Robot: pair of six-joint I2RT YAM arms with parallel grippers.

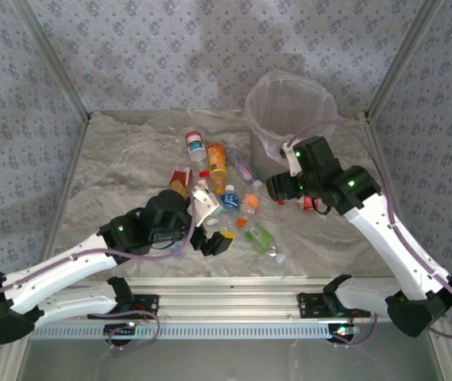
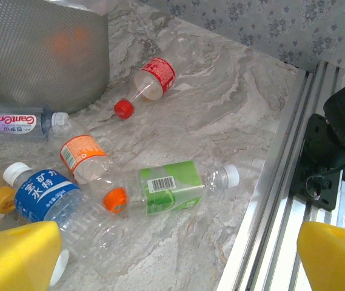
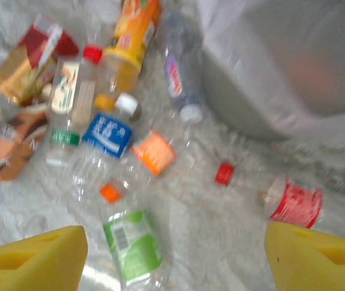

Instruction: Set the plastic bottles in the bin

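Both sets of fingers spread wide, holding nothing: left gripper (image 2: 172,260) near green-label bottle (image 2: 169,188), right gripper (image 3: 172,264) blurry, probably likewise. Plastic bottles (image 1: 218,159) lie on the table (image 1: 130,159) beside the bin (image 1: 289,119).

A table (image 1: 122,167) with a grey, marble-veined top takes up the middle of the overhead view; the same veined surface shows in the left wrist view (image 2: 221,103) and, blurred, in the right wrist view (image 3: 221,242). A pale cloth backdrop (image 1: 170,48) printed with small flowers hangs behind and to both sides. Slanting metal posts (image 1: 51,59) frame it. An aluminium rail (image 1: 233,305) runs along the near edge. A boxy red and tan carton (image 3: 30,57) lies on the table.
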